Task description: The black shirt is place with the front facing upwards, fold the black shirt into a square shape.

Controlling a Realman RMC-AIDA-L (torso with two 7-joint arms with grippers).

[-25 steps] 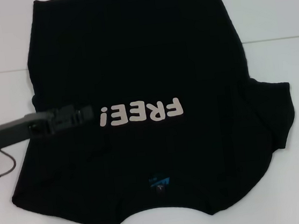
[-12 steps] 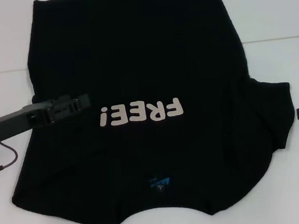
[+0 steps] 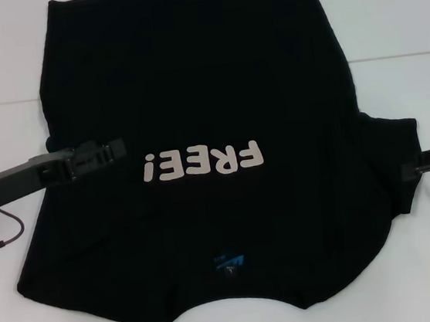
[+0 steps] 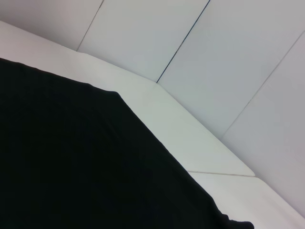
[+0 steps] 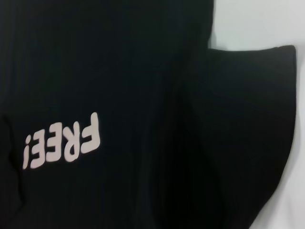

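Observation:
The black shirt (image 3: 190,78) lies flat on the white table, front up, with its collar toward me. Cream "FREE!" letters (image 3: 203,162) cross the chest and a small blue neck label (image 3: 230,263) shows by the collar. Its right sleeve (image 3: 393,156) is spread out to the side; on the left the shirt's side runs straight. My left gripper (image 3: 117,150) reaches in over the shirt's left part, just left of the letters. My right gripper (image 3: 428,175) is open at the right sleeve's outer edge. The right wrist view shows the letters (image 5: 62,143) and sleeve (image 5: 252,119); the left wrist view shows black cloth (image 4: 71,167).
The white table (image 3: 394,24) has a seam line running across behind the shirt's middle. A thin cable (image 3: 9,231) hangs from my left arm over the table at the left edge. Pale wall panels (image 4: 214,57) stand behind the table.
My right gripper has come in from the right edge up to the right sleeve. My left gripper has drawn slightly back and away from the letters.

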